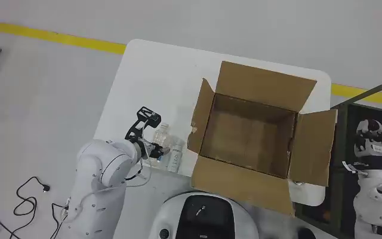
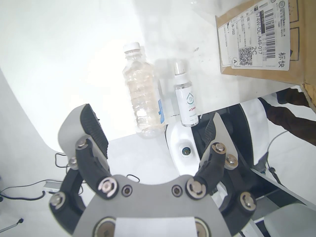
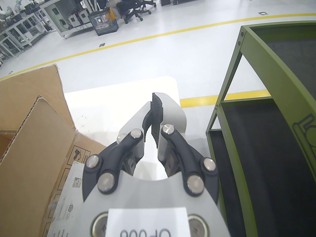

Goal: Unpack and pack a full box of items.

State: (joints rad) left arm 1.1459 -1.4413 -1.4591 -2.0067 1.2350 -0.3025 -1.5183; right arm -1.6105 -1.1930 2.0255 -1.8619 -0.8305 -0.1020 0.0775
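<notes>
cardboard box [image 1: 262, 83] on the counter [image 1: 155, 71], toward its right half, all four flaps folded outward and the bare brown floor showing from above. printed labels on the outer wall, seen from the left wrist [image 2: 303, 13].

just beside the box's left flap, near the counter's front edge: clear water bottle [image 1: 160, 136] with a white cap and smaller spray bottle [image 1: 175, 156] with a white label, side by side, close together, both apart from the box wall. upright or lying, hard to say from above.

left hand [image 2: 151, 119] wide open, gripping nothing, poised at the counter's front edge in front of the water bottle [image 2: 143, 94] and spray bottle [image 2: 187, 99], touching neither; from above [image 1: 152, 149] just beside both.

right hand [image 3: 155, 109] closed, pads pressed together with nothing between them, above the counter's right part [image 3: 111, 94], between the box [image 3: 29, 124] and a green cart [image 3: 246, 50] standing off the counter's right end.
</notes>
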